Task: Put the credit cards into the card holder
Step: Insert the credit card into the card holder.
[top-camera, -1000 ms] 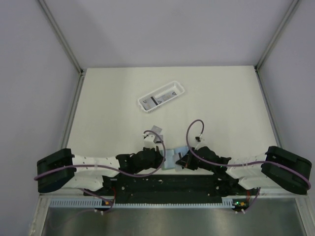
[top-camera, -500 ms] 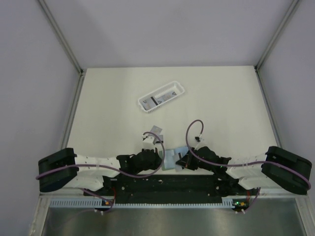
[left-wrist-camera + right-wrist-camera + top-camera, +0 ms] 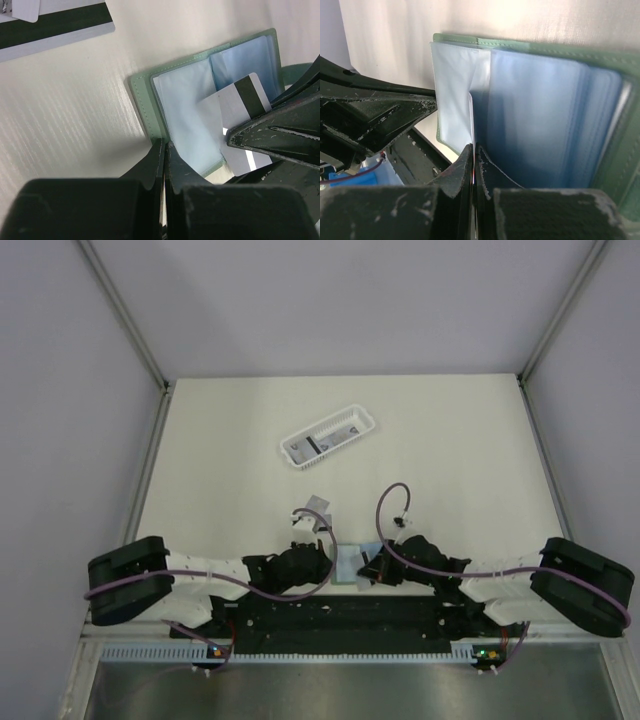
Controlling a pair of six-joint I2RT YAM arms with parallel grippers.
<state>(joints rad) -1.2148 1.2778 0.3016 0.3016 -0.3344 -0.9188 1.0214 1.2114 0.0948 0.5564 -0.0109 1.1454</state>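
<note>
Top view: card holder lies open on the white table at the near edge, directly between the two grippers, just ahead of the arm bases.

Left gripper: jaws closed together, only a thin slit between them. Tips sit at the near green border of the card holder. Cannot tell whether they pinch the cover or only bear on it.

Right gripper: jaws closed on a credit card. In the left wrist view this card is light grey with a black stripe and lies tilted over the holder's pale blue inner sleeves, one corner reaching towards the centre fold. In the right wrist view the same card shows edge-on, rising from the fingertips against the sleeves of the card holder. Whether its edge is inside a sleeve: cannot tell.

Second credit card, stripe up, lies flat on the table beyond the holder, apart from it; the corner of a pale card overlaps it. In the top view the second card lies near the left arm's cable.

White slotted basket stands further out, angled, well apart from the holder. Something with a dark stripe lies in it; too small to name.
</note>
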